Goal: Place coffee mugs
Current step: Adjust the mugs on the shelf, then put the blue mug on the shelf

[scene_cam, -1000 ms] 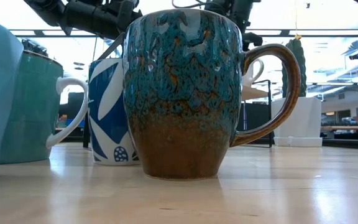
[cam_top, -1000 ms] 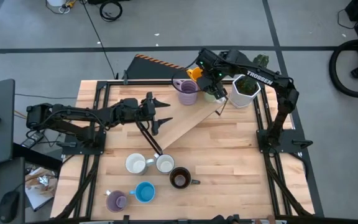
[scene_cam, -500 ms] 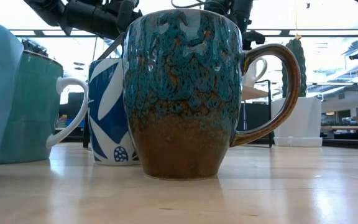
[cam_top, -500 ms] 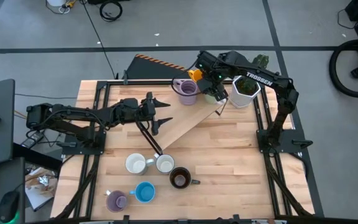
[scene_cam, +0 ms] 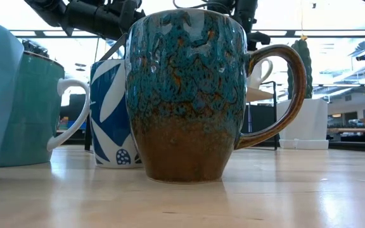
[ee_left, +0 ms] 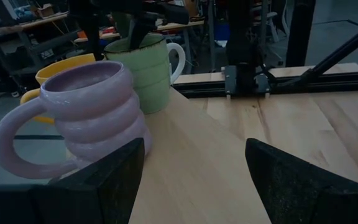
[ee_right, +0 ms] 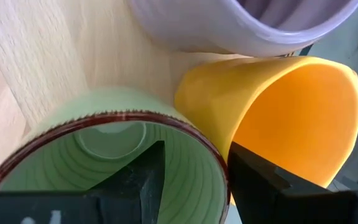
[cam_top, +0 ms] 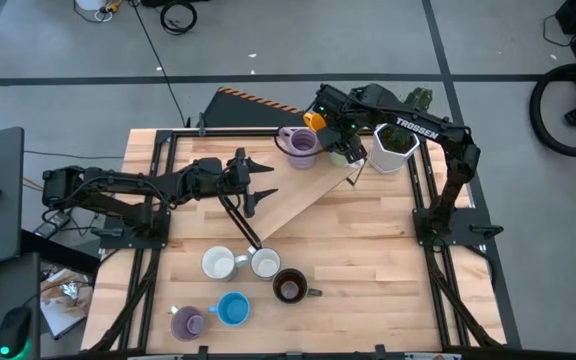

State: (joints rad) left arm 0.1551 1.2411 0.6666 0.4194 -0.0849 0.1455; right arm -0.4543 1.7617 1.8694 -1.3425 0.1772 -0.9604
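Observation:
A slanted wooden board (cam_top: pixel 308 190) runs to the far right corner. At its far end stand a purple ringed mug (cam_top: pixel 299 144), an orange mug (cam_top: pixel 313 119) and a green mug (ee_left: pixel 146 71), close together. My right gripper (cam_top: pixel 343 148) comes down over the green mug and is open around its wall. My left gripper (cam_top: pixel 266 182) hovers open and level over the board's middle, pointing to the right past the purple mug (ee_left: pixel 86 118), with nothing between its fingers. Two white mugs (cam_top: pixel 218 263) (cam_top: pixel 265 263), a dark brown mug (cam_top: pixel 289 287), a blue mug (cam_top: pixel 233 308) and another purple mug (cam_top: pixel 188 322) stand near the front. My right gripper straddles the green mug's wall at the rim (ee_right: pixel 219 177), on the side facing the orange mug (ee_right: pixel 278 118). One finger (ee_right: pixel 145 180) is inside the mug and the other (ee_right: pixel 257 180) outside. The fingers come steeply from above. The mug stands upright with its base on the board.
A white angular pot with a cactus (cam_top: pixel 393 145) stands just right of the three mugs. Dark frame rails (cam_top: pixel 423 190) run along the table's sides. In the low view the brown-and-teal mug (scene_cam: pixel 182 95) fills the front, with a blue-patterned white mug (scene_cam: pixel 109 114) behind.

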